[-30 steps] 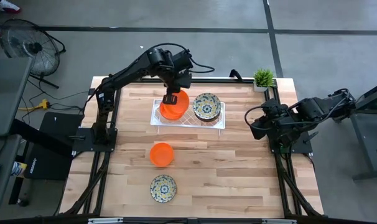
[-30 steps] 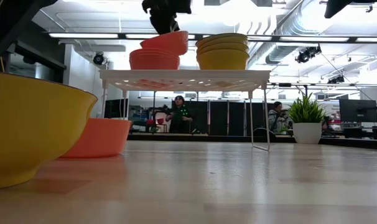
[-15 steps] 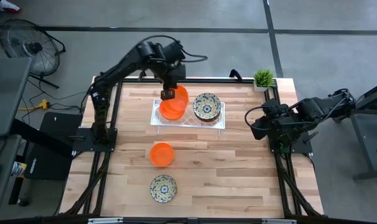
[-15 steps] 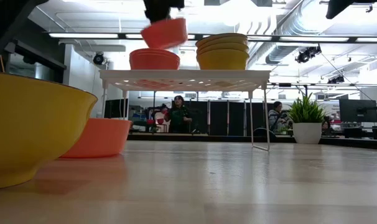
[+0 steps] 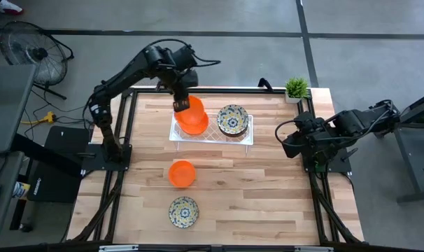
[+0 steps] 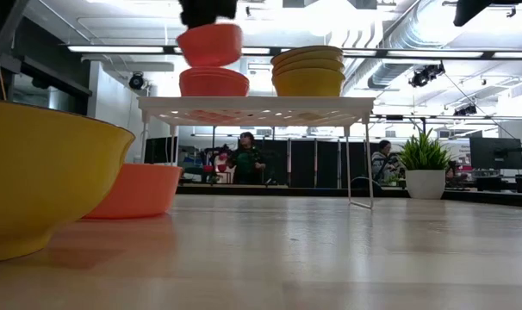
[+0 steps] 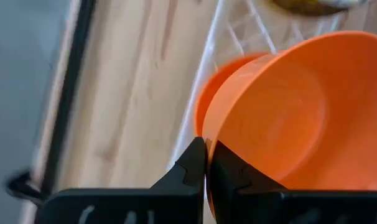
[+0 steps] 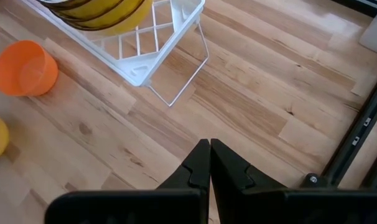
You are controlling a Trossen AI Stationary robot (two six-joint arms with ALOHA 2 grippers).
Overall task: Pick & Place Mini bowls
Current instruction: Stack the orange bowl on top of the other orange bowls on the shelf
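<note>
One bowl lifted: orange bowl (image 5: 192,110), clamped by its rim in left gripper (image 5: 180,106), held slightly tilted above orange stack (image 6: 214,82) on white tray (image 5: 213,134), opening upward.
Right gripper (image 8: 209,163): pressed together, holding nothing, parked at the table's right edge.

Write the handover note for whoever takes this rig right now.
Left gripper: shut on the rim of an orange bowl, held in the air above the orange stack on the white tray.
Right gripper: shut, holding nothing, waiting at the table's right edge.
Patterned stack sits on the tray beside the orange stack.
On the table: one orange bowl and one patterned bowl.
Left: whether the held bowl is arriving or leaving can't be told from this moment; confirm before continuing.
</note>
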